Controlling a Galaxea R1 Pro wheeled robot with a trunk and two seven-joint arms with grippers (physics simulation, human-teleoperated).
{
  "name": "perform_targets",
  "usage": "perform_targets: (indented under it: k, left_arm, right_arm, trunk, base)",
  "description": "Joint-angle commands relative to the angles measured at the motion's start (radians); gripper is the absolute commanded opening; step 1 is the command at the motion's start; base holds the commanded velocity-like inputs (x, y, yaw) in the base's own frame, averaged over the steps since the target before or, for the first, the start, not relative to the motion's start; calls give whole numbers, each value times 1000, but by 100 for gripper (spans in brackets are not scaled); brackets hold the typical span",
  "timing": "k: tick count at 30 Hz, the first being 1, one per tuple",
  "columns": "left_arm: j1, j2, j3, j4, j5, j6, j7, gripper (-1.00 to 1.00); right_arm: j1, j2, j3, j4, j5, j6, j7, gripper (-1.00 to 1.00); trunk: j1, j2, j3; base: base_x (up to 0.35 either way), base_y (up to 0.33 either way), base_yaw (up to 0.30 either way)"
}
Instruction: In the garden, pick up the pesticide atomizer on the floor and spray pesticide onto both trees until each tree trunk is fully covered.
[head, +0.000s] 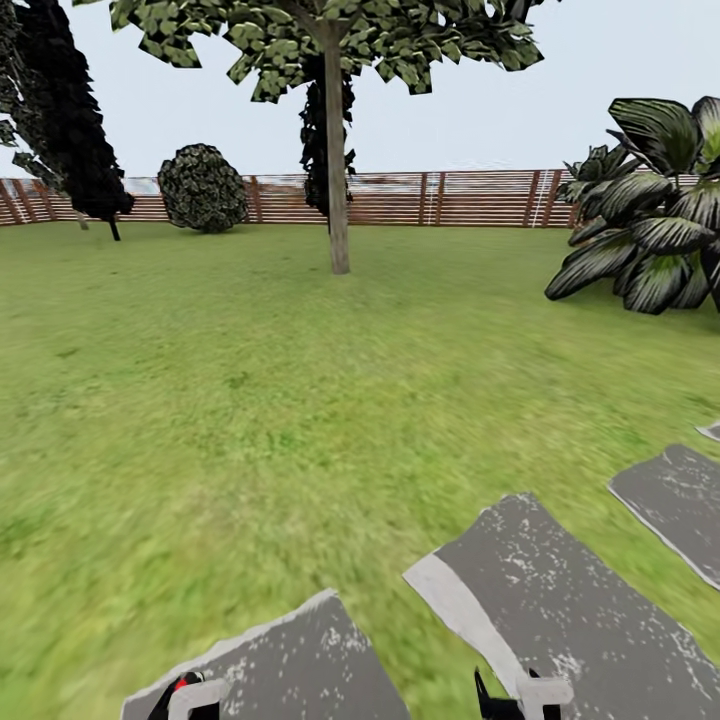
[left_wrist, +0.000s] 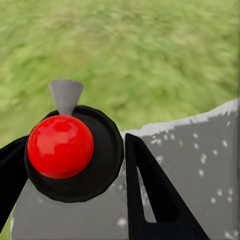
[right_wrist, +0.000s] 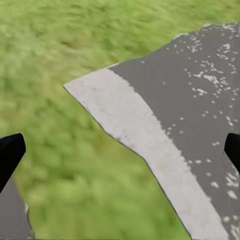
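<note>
The pesticide atomizer (left_wrist: 60, 145) has a glossy red ball top, a black round collar and a grey nozzle. My left gripper (left_wrist: 75, 167) is shut on it, one black finger on each side, low over a grey paving slab (left_wrist: 200, 160). In the head view its red top (head: 181, 685) peeks in at the bottom edge by the left gripper (head: 188, 698). My right gripper (right_wrist: 120, 150) hangs open and holds nothing, above grass and a slab; it appears at the head view's lower edge (head: 520, 700). One tree stands far ahead, its bare beige-grey trunk (head: 337, 200) rising from the lawn.
Grey stepping stones (head: 560, 600) lie close in front and to the right. Wide green grass (head: 250, 380) stretches to the brown slat fence (head: 460, 198). A dark conifer (head: 70, 120) and a round bush (head: 202, 187) stand back left, and a palm (head: 650, 230) at the right.
</note>
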Motion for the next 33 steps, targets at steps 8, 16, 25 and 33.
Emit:
perform_targets:
  k: [8, 16, 25, 33]
  left_arm:
    - [-1, -1, 3, 0, -7, -3, 3, -100]
    - [-1, -1, 3, -1, -7, -3, 3, -100]
    - [-1, -2, 2, -1, -7, -3, 3, -100]
    - [-1, -1, 2, -1, -7, -3, 3, -100]
  right_arm:
    - [-1, 0, 1, -1, 0, -3, 1, 100]
    - [-1, 0, 1, -1, 0, -3, 1, 100]
    - [-1, 0, 1, -1, 0, -3, 1, 100]
    - [-1, 0, 1, -1, 0, -3, 2, 100]
  trunk:
    - [0, 0, -1]
    - [0, 0, -1]
    - [0, 0, -1]
    - [0, 0, -1]
  base:
    - [330, -109, 0]
    - [332, -60, 104]
    - [338, -2, 269]
    - [339, 0, 107]
